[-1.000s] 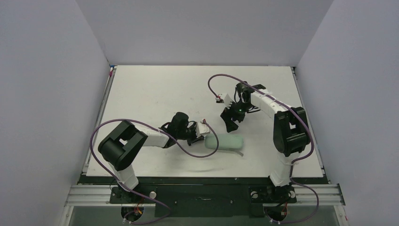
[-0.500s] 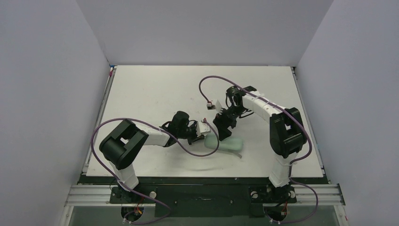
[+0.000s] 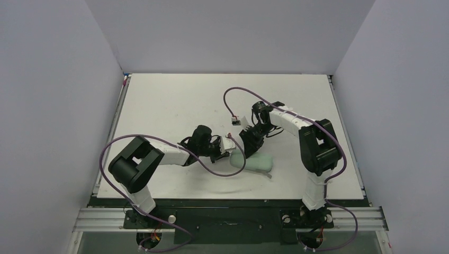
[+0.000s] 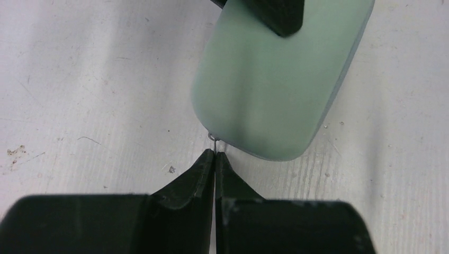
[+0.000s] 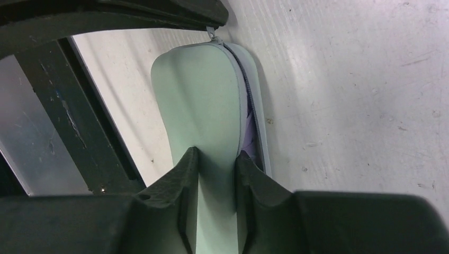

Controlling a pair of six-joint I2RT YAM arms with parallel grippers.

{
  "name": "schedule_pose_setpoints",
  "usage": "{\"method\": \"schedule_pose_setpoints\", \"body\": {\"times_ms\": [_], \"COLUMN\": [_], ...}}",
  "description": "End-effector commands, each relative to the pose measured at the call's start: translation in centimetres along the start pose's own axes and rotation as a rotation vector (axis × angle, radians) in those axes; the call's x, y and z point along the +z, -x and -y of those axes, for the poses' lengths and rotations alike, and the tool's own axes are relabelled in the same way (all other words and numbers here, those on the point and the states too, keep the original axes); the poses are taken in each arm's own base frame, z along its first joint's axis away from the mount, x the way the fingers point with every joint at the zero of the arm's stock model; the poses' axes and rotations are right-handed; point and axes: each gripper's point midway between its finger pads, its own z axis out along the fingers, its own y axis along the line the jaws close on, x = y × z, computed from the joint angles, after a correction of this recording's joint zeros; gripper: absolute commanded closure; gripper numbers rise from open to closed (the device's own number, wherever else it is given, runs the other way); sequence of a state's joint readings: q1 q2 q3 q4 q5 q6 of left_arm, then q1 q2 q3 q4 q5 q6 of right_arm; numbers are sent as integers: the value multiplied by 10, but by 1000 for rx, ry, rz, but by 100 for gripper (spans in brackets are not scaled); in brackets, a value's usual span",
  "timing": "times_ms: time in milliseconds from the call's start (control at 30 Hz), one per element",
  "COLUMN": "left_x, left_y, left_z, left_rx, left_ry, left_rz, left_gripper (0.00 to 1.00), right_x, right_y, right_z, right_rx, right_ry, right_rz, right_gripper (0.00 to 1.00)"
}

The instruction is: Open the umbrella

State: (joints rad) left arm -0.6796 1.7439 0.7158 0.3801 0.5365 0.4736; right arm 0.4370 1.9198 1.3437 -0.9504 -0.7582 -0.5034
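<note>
A pale green zippered case point(image 3: 259, 162) lies flat on the white table point(image 3: 174, 100), close to the near edge and a little right of its middle. The left gripper point(image 3: 229, 153) reaches in low from the left-hand side and meets the case's rounded left end. In the left wrist view its two fingers point(image 4: 190, 180) are pressed fully together, with the tiny metal zip pull point(image 4: 213, 138) pinched at their very tips. The right gripper point(image 3: 249, 145) comes down from the far side onto the middle of the case. Its fingers point(image 5: 185, 169) are drawn in to a narrow gap and squeeze a raised fold of the green cover between them. Along the case's edge the zip stands slightly parted. The umbrella point(image 5: 250, 138) shows only as a sliver of lavender in that gap, the rest of it hidden inside the case.
</note>
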Motion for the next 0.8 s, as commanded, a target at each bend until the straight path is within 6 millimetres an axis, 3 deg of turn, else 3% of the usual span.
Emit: {"method": "schedule_pose_setpoints", "body": {"times_ms": [0,267,433,767], "left_x": [-14,-24,-19,-2], "left_y": [8,-4,-2,18], "left_z": [10,29,35,39], "left_rx": [5,7,8,-25], "left_ry": [-25,-63,-72,-74], "left_rz": [23,-3,1,51], "left_gripper": [100,100,100,100], "right_x": [4,-3,-12,-22], "right_y": [-6,-5,14,48], "right_z": [33,39,53,53], "right_rx": [-38,22,112,301], "right_ry": [-114,-129,-174,-219], "right_rz": [-18,41,169,414], "right_gripper": [96,100,100,100]}}
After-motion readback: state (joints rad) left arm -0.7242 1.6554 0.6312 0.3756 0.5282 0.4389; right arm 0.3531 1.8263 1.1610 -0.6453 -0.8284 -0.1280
